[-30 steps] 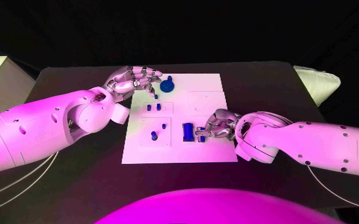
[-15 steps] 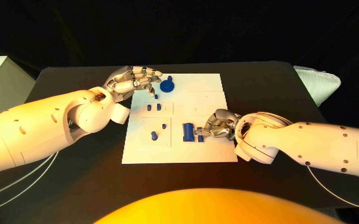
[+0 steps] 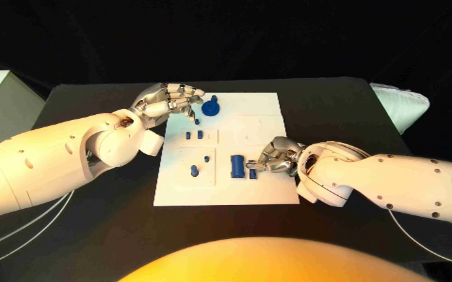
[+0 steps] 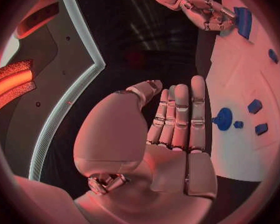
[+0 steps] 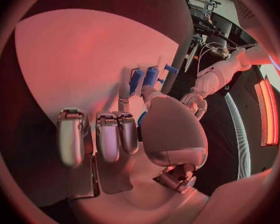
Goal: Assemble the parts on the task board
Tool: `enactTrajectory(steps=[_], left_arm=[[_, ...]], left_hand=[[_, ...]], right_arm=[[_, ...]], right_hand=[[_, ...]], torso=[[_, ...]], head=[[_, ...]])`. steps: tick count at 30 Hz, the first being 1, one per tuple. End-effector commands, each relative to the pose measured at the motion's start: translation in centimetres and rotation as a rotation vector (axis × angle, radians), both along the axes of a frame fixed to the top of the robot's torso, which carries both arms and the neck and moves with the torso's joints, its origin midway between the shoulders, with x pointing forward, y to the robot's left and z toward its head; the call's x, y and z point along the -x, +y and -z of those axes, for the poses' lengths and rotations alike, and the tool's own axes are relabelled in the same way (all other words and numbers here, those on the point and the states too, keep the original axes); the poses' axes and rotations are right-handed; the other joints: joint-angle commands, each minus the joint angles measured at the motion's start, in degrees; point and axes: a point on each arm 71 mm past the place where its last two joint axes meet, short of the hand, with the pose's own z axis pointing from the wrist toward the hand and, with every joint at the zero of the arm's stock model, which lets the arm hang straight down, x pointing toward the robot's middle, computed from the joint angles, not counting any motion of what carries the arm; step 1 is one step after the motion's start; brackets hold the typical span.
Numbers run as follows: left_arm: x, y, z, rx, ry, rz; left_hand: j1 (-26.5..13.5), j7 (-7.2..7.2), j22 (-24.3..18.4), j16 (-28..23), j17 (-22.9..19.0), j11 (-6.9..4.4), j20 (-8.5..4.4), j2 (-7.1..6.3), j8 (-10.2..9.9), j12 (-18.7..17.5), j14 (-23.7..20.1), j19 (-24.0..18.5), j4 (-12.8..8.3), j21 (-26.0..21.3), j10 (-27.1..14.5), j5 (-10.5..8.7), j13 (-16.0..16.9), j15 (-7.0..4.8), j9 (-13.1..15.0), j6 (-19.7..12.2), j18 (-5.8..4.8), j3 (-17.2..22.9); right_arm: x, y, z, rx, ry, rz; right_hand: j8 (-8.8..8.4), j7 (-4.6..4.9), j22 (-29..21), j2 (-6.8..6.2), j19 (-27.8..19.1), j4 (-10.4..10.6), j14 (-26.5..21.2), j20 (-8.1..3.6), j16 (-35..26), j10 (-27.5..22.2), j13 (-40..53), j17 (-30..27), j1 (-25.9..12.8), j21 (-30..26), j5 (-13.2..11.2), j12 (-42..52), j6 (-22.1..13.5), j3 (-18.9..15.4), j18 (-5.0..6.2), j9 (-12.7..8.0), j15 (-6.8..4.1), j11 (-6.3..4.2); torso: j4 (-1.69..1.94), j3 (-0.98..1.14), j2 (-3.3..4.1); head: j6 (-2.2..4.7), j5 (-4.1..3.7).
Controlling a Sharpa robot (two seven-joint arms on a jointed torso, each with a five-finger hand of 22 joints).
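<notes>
- We see the black table carrying the white task board at its middle.
- The left hand hovers at the board's far left corner, fingers laid close together and straight in the left wrist view, holding nothing.
- The right hand rests over the board's near right part, fingers curled; we cannot tell from the head view whether it pinches a part.
- In the right wrist view its fingertips sit right at two upright blue parts.
- A tall blue block stands just left of that hand.
- A round blue part lies by the left hand's fingertips.
- Small blue pegs sit between them, mid-board.
</notes>
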Motion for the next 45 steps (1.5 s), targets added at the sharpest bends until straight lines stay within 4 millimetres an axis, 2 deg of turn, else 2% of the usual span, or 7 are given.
enactTrajectory(steps=[1,10,18,27,34,37,45], left_arm=[[0.1,-0.2,-0.1,0.013,0.000,0.014],[0.1,-0.1,0.0,0.012,0.001,0.012],[0.1,-0.2,0.0,0.012,0.002,0.012],[0.1,-0.1,0.0,0.011,0.003,0.011],[0.1,-0.1,0.0,0.010,0.003,0.011],[0.1,-0.1,0.0,0.009,0.003,0.010],[0.1,-0.1,0.0,0.009,0.003,0.010]], left_hand=[[0.25,0.17,-0.06,-0.18,0.10,0.04,-0.10,0.18,-0.25,-0.28,-0.02,0.31,0.33,-0.28,0.29,0.11,-0.08,0.22,-0.09,-0.01,0.87,0.07],[0.25,0.17,-0.06,-0.18,0.10,0.04,-0.10,0.18,-0.25,-0.28,-0.02,0.31,0.33,-0.28,0.29,0.11,-0.08,0.22,-0.09,-0.01,0.87,0.07],[0.33,0.14,-0.19,-0.21,0.11,0.01,-0.08,0.25,-0.27,-0.33,-0.06,0.35,0.55,-0.49,0.26,0.11,-0.09,0.21,-0.09,-0.03,0.88,0.06],[0.33,0.14,-0.19,-0.21,0.11,0.01,-0.08,0.25,-0.27,-0.33,-0.06,0.35,0.55,-0.49,0.26,0.11,-0.09,0.21,-0.09,-0.03,0.88,0.06],[0.33,0.14,-0.19,-0.21,0.11,0.01,-0.08,0.25,-0.27,-0.33,-0.06,0.35,0.55,-0.49,0.26,0.11,-0.09,0.21,-0.09,-0.03,0.88,0.06],[0.33,0.14,-0.19,-0.21,0.11,0.01,-0.08,0.25,-0.27,-0.33,-0.06,0.35,0.55,-0.49,0.26,0.11,-0.09,0.21,-0.09,-0.03,0.88,0.06],[0.33,0.14,-0.19,-0.21,0.11,0.01,-0.08,0.25,-0.27,-0.33,-0.06,0.35,0.55,-0.49,0.26,0.11,-0.09,0.21,-0.09,-0.03,0.88,0.06]], right_arm=[[0.2,-0.2,0.0,-0.012,-0.001,-0.029],[0.9,-0.9,0.1,-0.022,0.024,-0.072],[1.3,-0.8,0.2,-0.028,0.030,-0.077],[1.3,-0.8,0.4,-0.022,0.033,-0.075],[1.0,-0.8,0.7,-0.001,0.026,-0.062],[0.8,-0.9,0.7,0.008,0.015,-0.048],[0.5,-0.9,0.7,0.010,-0.003,-0.033]], right_hand=[[0.29,0.03,13.35,-0.08,4.60,-0.36,5.98,-0.40,0.23,5.94,15.08,15.09,1.23,-0.43,0.05,0.20,-0.50,-0.02,-0.38,0.08,-0.36,-0.49],[0.41,0.03,13.38,-1.24,4.61,-0.84,5.98,-0.40,0.23,5.94,15.08,15.09,4.54,-0.31,-0.25,0.20,-0.78,-0.12,-0.40,0.06,-0.36,-0.48],[0.42,0.03,13.40,-1.30,4.63,-0.86,5.98,-0.40,0.23,5.94,15.08,15.09,4.78,-0.22,-0.29,0.20,-0.77,-0.12,-0.42,0.06,-0.36,-0.49],[0.45,0.02,13.43,-1.17,4.65,-0.77,5.98,-0.40,0.23,5.94,15.08,15.09,4.87,-0.10,-0.30,0.20,-0.72,-0.07,-0.44,0.06,-0.37,-0.49],[0.45,-0.13,13.43,-0.42,4.65,-0.89,5.98,-0.46,0.23,5.94,15.08,15.09,6.76,-0.10,0.09,0.20,-0.75,0.72,-0.44,-0.04,-0.46,-0.62],[0.45,-0.18,13.45,0.57,4.67,-0.60,5.98,-0.52,0.23,5.94,15.08,15.09,7.92,-0.04,-1.71,0.20,-0.70,1.79,-0.45,-0.15,-0.51,-0.68],[0.51,-0.17,13.49,1.08,4.70,-0.30,5.98,-0.53,0.23,5.94,15.08,15.09,7.84,0.12,-1.60,0.20,-0.61,2.12,-0.48,-0.17,-0.52,-0.68]], torso=[[0.03,0.01,-0.03],[-0.06,0.03,-0.03],[0.05,0.04,-0.04],[0.07,-0.05,0.00],[0.06,0.00,0.03],[0.11,0.01,0.01],[0.03,0.00,-0.03]], head=[[0.01,0.09],[0.01,0.16],[0.01,0.17],[0.01,0.21],[0.01,0.31],[0.01,0.33],[0.01,0.48]])
